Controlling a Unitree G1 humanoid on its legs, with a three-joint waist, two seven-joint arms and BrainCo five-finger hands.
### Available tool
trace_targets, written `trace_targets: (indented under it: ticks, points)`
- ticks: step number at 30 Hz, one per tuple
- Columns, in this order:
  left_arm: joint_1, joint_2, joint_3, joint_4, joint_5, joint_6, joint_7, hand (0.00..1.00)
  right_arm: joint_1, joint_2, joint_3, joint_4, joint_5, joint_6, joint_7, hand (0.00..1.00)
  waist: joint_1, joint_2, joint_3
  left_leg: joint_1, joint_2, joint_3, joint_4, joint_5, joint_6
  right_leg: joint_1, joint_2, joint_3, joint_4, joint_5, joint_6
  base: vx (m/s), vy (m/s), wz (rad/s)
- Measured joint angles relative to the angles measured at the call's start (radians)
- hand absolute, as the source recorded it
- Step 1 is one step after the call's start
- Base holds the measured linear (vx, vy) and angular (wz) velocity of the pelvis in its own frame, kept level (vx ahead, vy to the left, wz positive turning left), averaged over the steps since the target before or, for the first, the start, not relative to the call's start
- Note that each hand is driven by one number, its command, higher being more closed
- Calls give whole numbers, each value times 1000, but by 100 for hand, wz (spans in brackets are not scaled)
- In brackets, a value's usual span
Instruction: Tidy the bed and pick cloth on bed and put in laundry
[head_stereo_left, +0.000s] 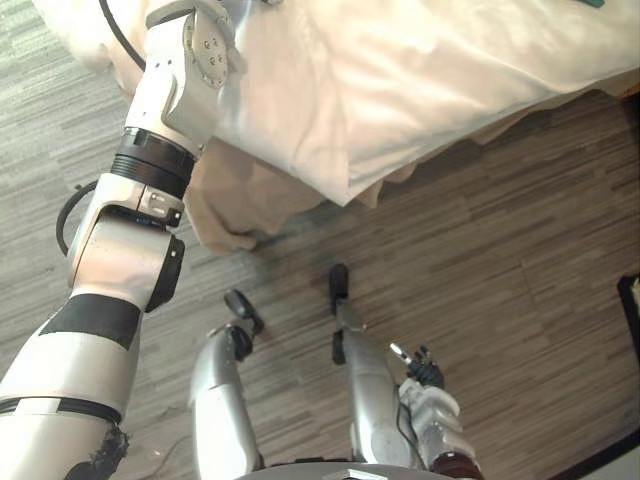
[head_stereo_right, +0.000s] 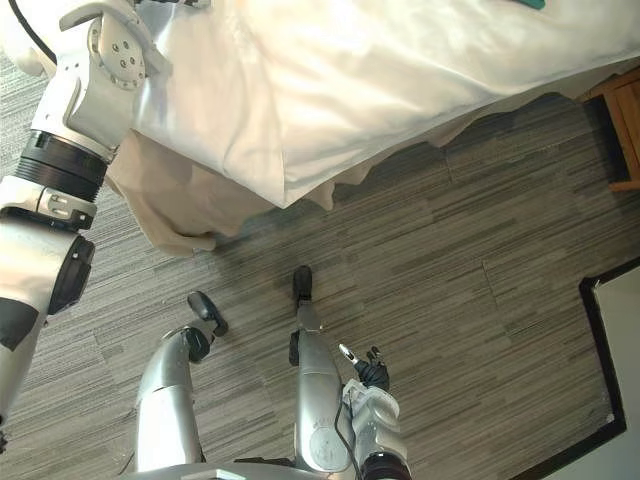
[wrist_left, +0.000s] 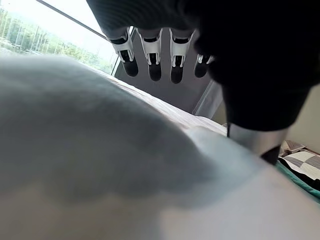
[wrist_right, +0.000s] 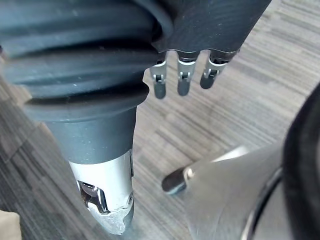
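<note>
The left hand is up over the bed, just past its near edge and just above the white duvet. Its fingers are straight and a little apart, and they hold nothing. I cannot tell if the thumb touches the duvet. The duvet looks puffy and bumpy. One corner of it hangs off the bed edge toward the floor, and a beige sheet droops down beside that corner.

Farther across the bed, well apart from the left hand, lie a black cloth and a teal cloth. I think one of these is the cloth that must go in the laundry.

The right hand hangs low over the floor, away from the bed. Its fingers are straight and apart, and it is empty.

I think the step now is making the duvet smooth. To do it well, lay the left hand flat and push slowly toward the bed edge, so the bumps slide out. Do not grab a big fistful. Lift the hanging corner so the edge sits even. For the cloth after that, pinch only the cloth and not the duvet under it.
</note>
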Motion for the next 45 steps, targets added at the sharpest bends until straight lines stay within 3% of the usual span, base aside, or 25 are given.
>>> trace_targets:
  ticks: [4,11,14,16,18,21,22,25,29,35,39,42,45]
  points:
    - [30,-25,52,37,-2,-1,-75,100,-46,1,-1,5,32,9,0,0,18,-3,2,-15,2,-8,7,-5,4,-13,-2,-6,17,-10,2,-19,-34,5]
    - [69,-66,20,12,-67,-3,-118,100,-106,17,1,12,41,24,0,0,24,-4,0,19,-1,-26,8,-11,5,32,-6,-32,31,-31,2,3,-24,8]
    - [184,-50,-51,-96,-101,-12,-122,100,-98,18,-1,14,40,24,0,0,32,-5,-3,84,-15,-32,-19,-10,-3,84,-16,-51,56,-65,1,38,-50,19]
    - [332,-16,-114,-197,-129,-38,-138,100,-78,19,0,15,38,35,1,0,46,-5,-51,119,-26,-30,-49,-4,-14,107,-23,-57,63,-86,-1,76,-65,14]
    - [431,6,-133,-248,-160,-54,-146,100,-70,20,0,19,27,42,2,0,51,-5,-56,170,-39,-30,-78,3,-23,152,-29,-67,63,-101,-1,92,-52,17]
    - [665,18,-136,-293,-207,-95,-167,100,-26,13,0,70,17,63,10,0,63,-4,-144,257,-78,-32,-165,29,-42,214,-45,-86,59,-134,-1,150,-68,26]
    - [751,26,-126,-304,-223,-105,-170,0,-19,8,0,105,15,65,13,0,63,-5,-173,291,-92,-33,-197,40,-48,240,-48,-90,48,-141,1,172,-60,22]
    - [1005,43,-47,-324,-261,-140,-191,0,-16,-37,3,222,-41,83,37,0,54,3,-238,406,-139,-49,-328,89,-67,342,-56,-118,-12,-144,-1,146,-59,24]
    - [1201,21,63,-325,-277,-160,-189,0,-6,-105,3,290,-101,90,70,0,39,11,-266,520,-176,-78,-455,142,-78,449,-54,-161,-67,-150,-10,71,-26,22]
    - [1402,-77,132,-275,-276,-170,-179,0,55,-137,3,300,-142,100,89,0,35,17,-322,634,-208,-94,-574,184,-81,550,-45,-187,-120,-161,-28,48,5,11]
    - [1424,-151,221,-79,-274,-212,-149,0,90,-142,3,330,-180,105,115,0,28,12,-344,683,-221,-129,-620,208,-80,599,-48,-219,-124,-174,-28,-8,18,21]
    - [1436,-154,306,53,-273,-191,-126,0,94,-151,0,332,-179,105,115,0,19,10,-346,704,-223,-133,-621,208,-80,621,-48,-220,-126,-177,-27,-18,4,4]
    - [1518,-146,492,173,-275,-147,-86,0,98,-172,-31,348,-176,104,115,0,23,9,-352,704,-225,-142,-621,210,-80,623,-50,-221,-129,-177,-27,-41,-1,4]
